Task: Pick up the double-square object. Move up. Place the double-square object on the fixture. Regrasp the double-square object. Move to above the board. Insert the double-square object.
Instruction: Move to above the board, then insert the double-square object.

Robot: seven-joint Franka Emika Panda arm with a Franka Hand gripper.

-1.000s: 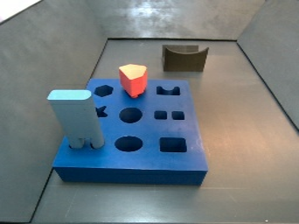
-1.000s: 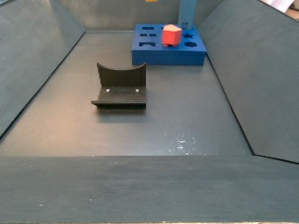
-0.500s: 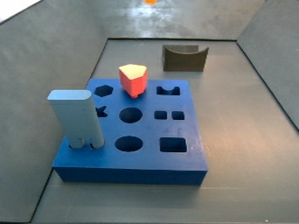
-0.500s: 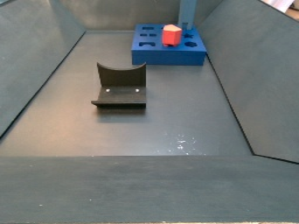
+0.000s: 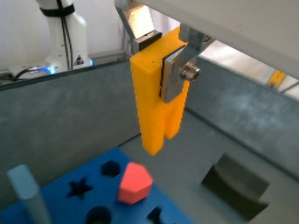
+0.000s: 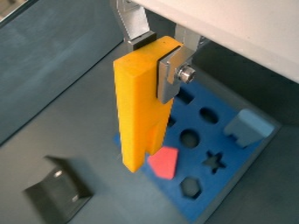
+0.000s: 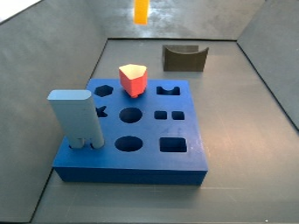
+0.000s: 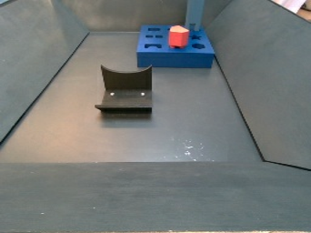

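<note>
In both wrist views my gripper [image 5: 159, 45] [image 6: 156, 51] is shut on the upper end of the double-square object [image 5: 156, 96] [image 6: 142, 103], a slim orange-yellow block hanging straight down. A silver finger [image 5: 174, 73] [image 6: 173, 69] presses its side. In a side view only the block's lower part [image 7: 142, 10] shows, high above the far end of the floor; the gripper is beyond that frame's edge. The blue board [image 7: 176, 162] [image 8: 159, 58] [image 5: 84, 171] [image 6: 232, 163] lies far below. The dark fixture [image 7: 184, 57] [image 8: 124, 90] [image 5: 239, 185] [image 6: 56, 191] stands apart from it.
On the board stand a red shield-shaped peg [image 7: 133, 80] [image 8: 179, 37] [image 5: 133, 182] [image 6: 163, 162] and a tall light-blue block [image 7: 73, 117] [image 5: 26, 187] [image 6: 247, 124]. Several other cut-out holes are open. Sloping grey walls enclose the floor.
In a side view the orange-yellow block has come down into the frame from its upper edge. Board, pegs and fixture have not moved.
</note>
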